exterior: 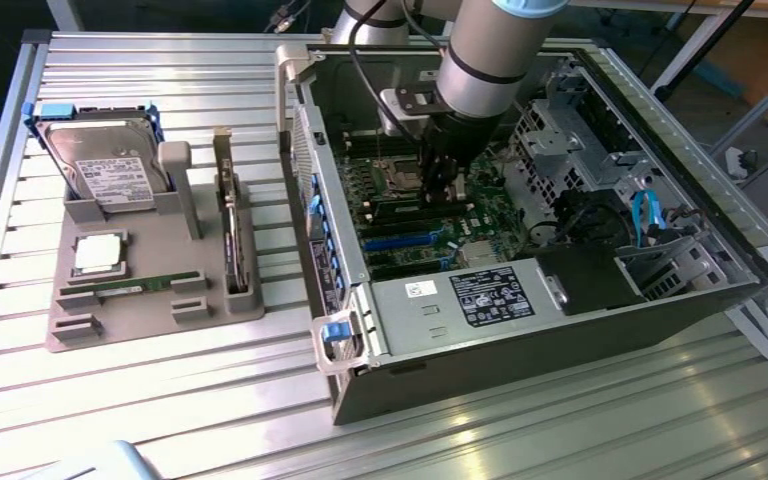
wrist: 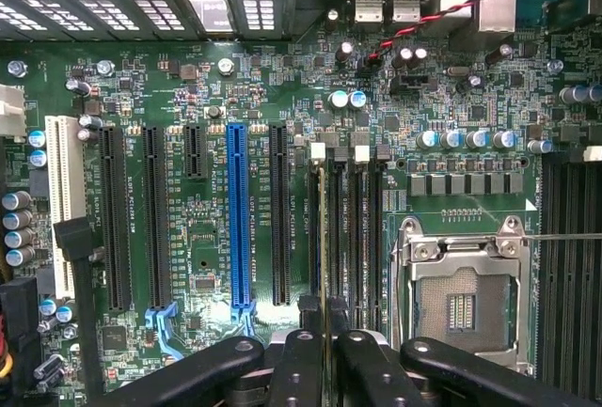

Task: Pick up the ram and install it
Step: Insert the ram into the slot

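We see the robot arm reaching down into an open computer case [exterior: 558, 350] that lies on its side on the ribbed metal tabletop [exterior: 157, 410]. The claw [exterior: 440, 185] hangs just over the green motherboard [exterior: 411, 230] inside the case. In the wrist view the claw [wrist: 324, 336] is clenched on the ram [wrist: 323, 238]. We look at the ram from its thin edge, so it shows as one long skinny line between the black fingers [wrist: 296, 369]. The ram lines up with the first of the black memory slots [wrist: 362, 238]. We cannot tell if it is touching that slot or sitting just above it. The slots lie between a blue slot [wrist: 237, 219] on one side and the square metal chip socket [wrist: 461, 304] on the other. On the exterior view's left, well apart from the claw, a grey holder [exterior: 131, 325] sits on the tabletop beside the case. It holds a hard drive [exterior: 104, 165] at the far end, a square silver chip [exterior: 99, 254] in the middle, and another green stick [exterior: 131, 287] standing on its long edge near the front. A dark card [exterior: 231, 235] stands up on its edge along the side of the holder nearest the case.
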{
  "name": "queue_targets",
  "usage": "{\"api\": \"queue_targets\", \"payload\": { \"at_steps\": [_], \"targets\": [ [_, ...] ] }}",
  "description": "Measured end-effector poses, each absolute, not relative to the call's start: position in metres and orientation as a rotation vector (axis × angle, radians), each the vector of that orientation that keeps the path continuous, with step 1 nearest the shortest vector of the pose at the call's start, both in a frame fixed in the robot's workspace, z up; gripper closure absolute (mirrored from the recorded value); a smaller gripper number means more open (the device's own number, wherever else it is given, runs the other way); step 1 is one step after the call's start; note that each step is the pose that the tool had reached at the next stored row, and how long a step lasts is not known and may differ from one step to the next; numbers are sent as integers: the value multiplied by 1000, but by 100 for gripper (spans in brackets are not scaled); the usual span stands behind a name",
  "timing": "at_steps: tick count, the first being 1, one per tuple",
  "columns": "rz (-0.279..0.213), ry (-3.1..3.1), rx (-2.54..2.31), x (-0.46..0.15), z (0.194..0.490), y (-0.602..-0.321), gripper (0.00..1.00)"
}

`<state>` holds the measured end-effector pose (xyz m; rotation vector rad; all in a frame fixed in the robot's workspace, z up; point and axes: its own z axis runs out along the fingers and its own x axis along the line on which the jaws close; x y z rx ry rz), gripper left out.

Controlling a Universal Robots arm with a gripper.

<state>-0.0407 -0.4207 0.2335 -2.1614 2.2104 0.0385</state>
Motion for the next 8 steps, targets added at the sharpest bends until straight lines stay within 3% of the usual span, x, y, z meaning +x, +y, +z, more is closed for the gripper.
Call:
{"api": "queue_targets", "payload": {
  "at_steps": [8],
  "targets": [
    [39, 2207, -2165, -41, 232, -421, 87]
  ]
}}
